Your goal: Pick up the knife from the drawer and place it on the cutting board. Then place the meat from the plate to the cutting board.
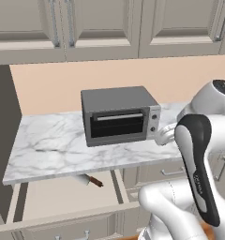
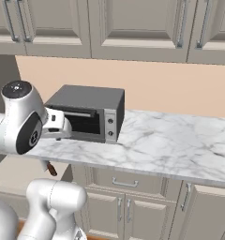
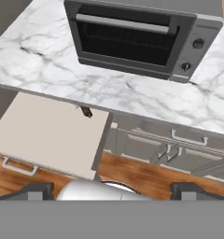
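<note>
The drawer (image 1: 63,199) stands pulled open under the left end of the marble counter, its pale inside bare (image 3: 44,135) but for the knife. The knife (image 1: 91,180) lies at the drawer's back. Its blade is tucked under the counter edge, and its reddish-brown handle (image 3: 86,111) pokes out toward the front. From the right base view the handle (image 2: 49,168) shows just below the counter lip. My gripper (image 3: 112,190) is open, with its fingertips (image 3: 34,190) wide apart and nothing between them. It hovers high in front of the counter, looking down on the drawer, well clear of the knife.
A grey toaster oven (image 1: 119,117) sits on the marble counter (image 1: 48,145) above and right of the drawer. Closed cabinet drawers with metal handles (image 3: 188,137) lie to the right. Wall cabinets (image 2: 133,23) hang overhead. Wooden floor (image 3: 132,172) runs along the front.
</note>
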